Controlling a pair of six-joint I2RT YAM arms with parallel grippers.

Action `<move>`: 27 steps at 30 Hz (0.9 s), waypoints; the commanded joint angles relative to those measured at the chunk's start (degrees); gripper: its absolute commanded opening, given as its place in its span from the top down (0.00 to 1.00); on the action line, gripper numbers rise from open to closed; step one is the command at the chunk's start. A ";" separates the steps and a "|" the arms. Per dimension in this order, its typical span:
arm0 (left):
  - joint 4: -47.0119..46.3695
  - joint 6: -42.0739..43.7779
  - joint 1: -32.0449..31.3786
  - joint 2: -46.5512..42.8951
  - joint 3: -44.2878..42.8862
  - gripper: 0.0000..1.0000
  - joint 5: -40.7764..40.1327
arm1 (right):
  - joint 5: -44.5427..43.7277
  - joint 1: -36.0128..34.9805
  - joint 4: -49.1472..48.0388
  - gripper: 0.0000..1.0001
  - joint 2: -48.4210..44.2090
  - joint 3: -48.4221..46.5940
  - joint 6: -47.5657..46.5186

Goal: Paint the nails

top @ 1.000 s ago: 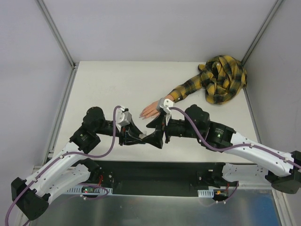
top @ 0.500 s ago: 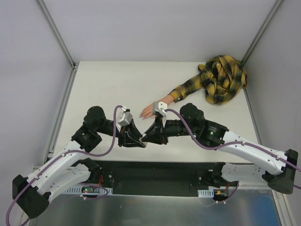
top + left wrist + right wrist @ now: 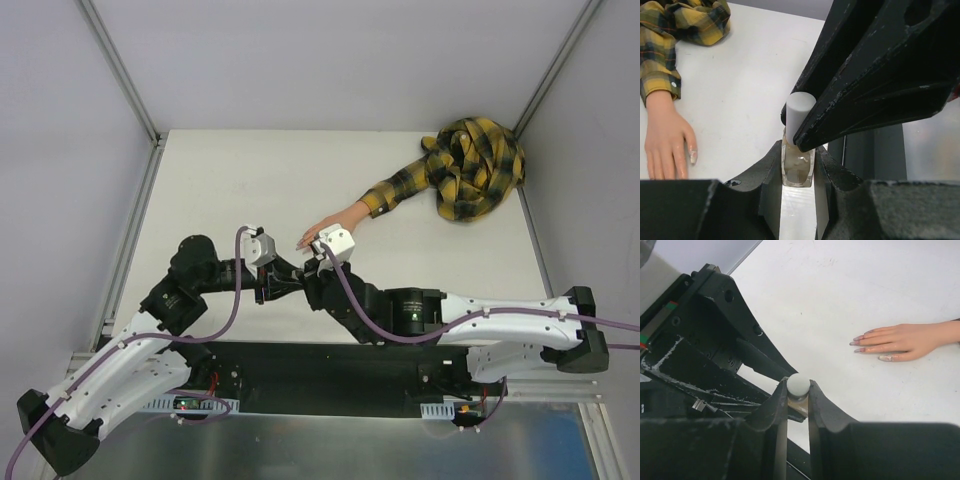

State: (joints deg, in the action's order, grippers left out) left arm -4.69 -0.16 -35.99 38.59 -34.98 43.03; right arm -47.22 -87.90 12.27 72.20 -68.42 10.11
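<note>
The left gripper is clamped on the bottle; the right gripper is clamped on its white cap. The nails tip the mannequin hand, which lies flat on the tabletop near the bottle. Caution: an off-axis twist or pull on the cap can make the bottle slip, tilt and spill.

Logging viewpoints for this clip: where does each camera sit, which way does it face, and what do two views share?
Top external: above and behind the table, looking down; both arms show, meeting near the mannequin hand.
Left wrist: on the left gripper, looking along its fingers at the nail polish bottle they clamp.
Right wrist: on the right gripper, looking along its fingers, shut on the white cap.
Shared: both wrist views show cap and mannequin hand.
</note>
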 commanded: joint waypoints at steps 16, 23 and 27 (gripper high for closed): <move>-10.85 -7.37 1.53 4.21 -0.27 1.00 23.20 | 59.04 21.44 -3.65 0.27 -15.78 6.89 -16.60; -15.09 -11.00 1.45 7.38 0.09 1.00 27.11 | 67.78 25.14 -10.60 0.45 -12.71 9.18 -14.95; -15.09 -10.74 1.45 7.99 0.00 1.00 27.20 | 68.05 25.14 -12.01 0.65 -11.91 9.98 -14.15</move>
State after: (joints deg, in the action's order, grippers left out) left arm -14.74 -9.74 -34.46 46.50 -34.76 65.89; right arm 15.88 -63.00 5.76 60.25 -58.59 -4.32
